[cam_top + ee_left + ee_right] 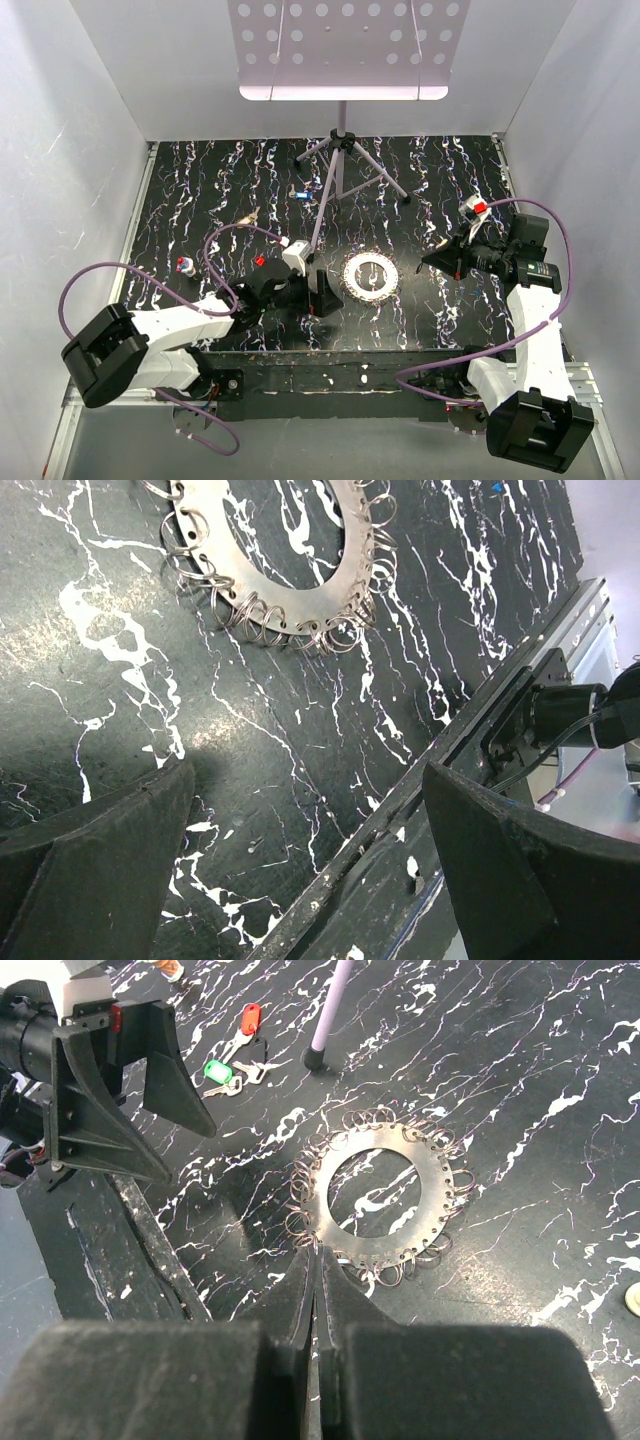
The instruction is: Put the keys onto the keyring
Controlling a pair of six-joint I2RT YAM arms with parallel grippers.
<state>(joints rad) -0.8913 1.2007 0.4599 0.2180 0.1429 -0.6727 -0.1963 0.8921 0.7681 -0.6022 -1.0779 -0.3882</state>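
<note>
Black tabletop (200,190), veined with white, is enclosed by plain white walls (60,150) at 9, 12 and 3 o'clock. At 12 o'clock a white perforated panel (345,40) is carried on a lilac-legged tripod stand (341,150). A bright strip is noted along the panel's near edge. A scuffed dark rail (330,360) is fixed along 6 o'clock.

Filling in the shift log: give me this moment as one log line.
left claw: open, empty, beside keyring | right claw: shut, empty, pointing at keyring | keys: lying loose, none on keyring
</note>
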